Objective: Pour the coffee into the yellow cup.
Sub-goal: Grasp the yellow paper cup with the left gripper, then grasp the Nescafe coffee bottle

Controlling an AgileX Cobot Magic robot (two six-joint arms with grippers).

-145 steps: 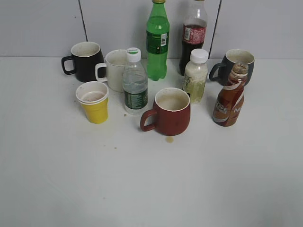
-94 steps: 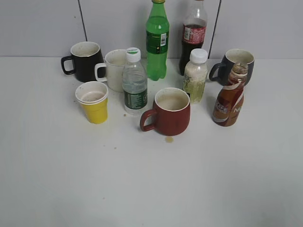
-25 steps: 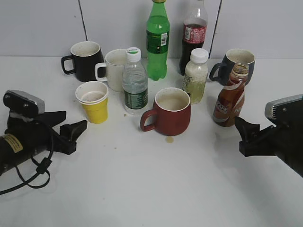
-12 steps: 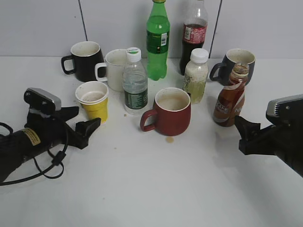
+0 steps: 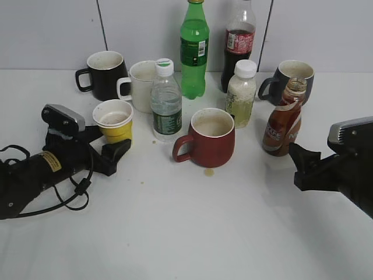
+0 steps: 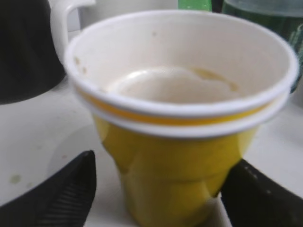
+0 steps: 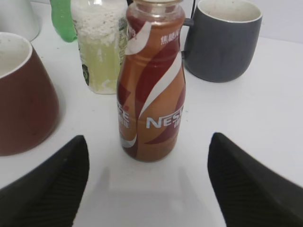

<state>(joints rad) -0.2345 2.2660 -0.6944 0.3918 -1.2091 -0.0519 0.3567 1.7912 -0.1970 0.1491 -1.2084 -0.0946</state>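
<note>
The yellow cup [image 6: 180,142] looks like matt paper with a stained white inside, the coffee [image 7: 152,85] sits in glossy clear plastic under a smooth printed label, the black fingers [image 6: 52,198] show ribbed matt pads, and the white surface [image 5: 192,233] looks smooth and faintly speckled.

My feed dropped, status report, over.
Left gripper open around yellow cup. Right gripper open, short of coffee bottle. Red mug sits between them.
</note>
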